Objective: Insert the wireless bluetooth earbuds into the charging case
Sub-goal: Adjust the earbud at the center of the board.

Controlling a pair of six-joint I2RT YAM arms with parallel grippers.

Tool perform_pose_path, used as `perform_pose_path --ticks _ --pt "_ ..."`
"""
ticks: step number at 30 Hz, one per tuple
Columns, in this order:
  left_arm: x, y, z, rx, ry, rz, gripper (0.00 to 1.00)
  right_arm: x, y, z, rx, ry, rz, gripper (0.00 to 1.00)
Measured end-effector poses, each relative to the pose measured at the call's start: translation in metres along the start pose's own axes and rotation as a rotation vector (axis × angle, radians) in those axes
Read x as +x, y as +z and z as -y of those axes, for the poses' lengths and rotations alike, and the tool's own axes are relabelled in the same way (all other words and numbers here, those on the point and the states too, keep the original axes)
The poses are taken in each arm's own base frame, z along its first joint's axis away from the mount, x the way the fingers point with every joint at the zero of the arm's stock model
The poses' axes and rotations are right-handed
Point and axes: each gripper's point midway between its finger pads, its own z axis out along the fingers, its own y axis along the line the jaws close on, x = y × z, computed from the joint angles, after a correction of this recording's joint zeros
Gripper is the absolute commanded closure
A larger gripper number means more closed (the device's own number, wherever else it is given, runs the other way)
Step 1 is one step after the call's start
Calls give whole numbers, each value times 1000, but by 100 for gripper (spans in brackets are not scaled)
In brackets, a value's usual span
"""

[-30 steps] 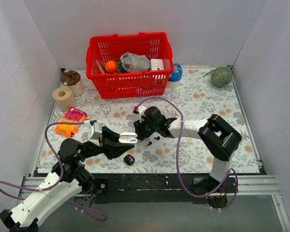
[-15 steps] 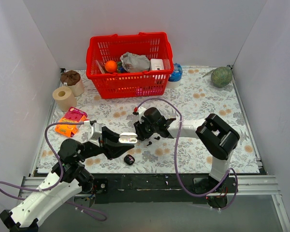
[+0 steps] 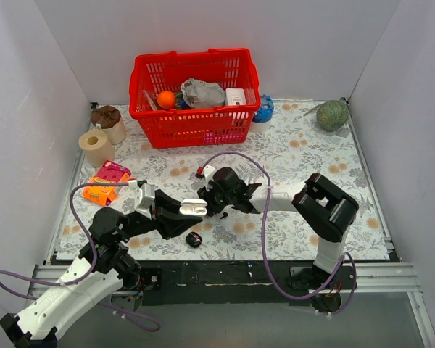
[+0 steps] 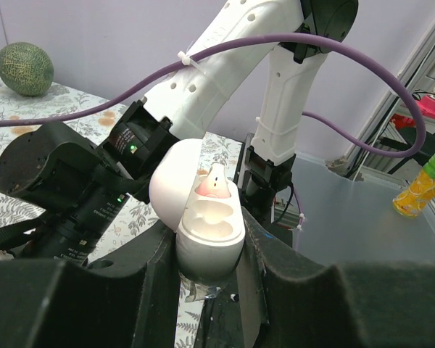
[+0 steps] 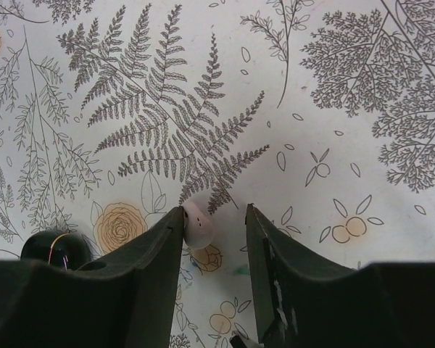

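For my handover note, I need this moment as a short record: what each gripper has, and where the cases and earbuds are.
left gripper: shut on the white case, lid open
in case: one earbud seated; other slot looks empty
right gripper: jaws apart over the table
second earbud: against one finger, gap to the other
black case: on the table, untouched
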Motion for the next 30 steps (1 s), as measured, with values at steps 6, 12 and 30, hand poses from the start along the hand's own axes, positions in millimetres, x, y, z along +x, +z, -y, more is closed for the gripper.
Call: perform_pose_path --ticks 6,12,30 --pt "0 0 0 0 -7 -1 100 3 1 -6 -8 -10 6 58" --pt "1 0 0 -1 -13 -2 100 8 -1 -11 -25 -4 0 76" --pt "2 -3 1 1 -12 12 100 31 -64 49 161 435 191 99"
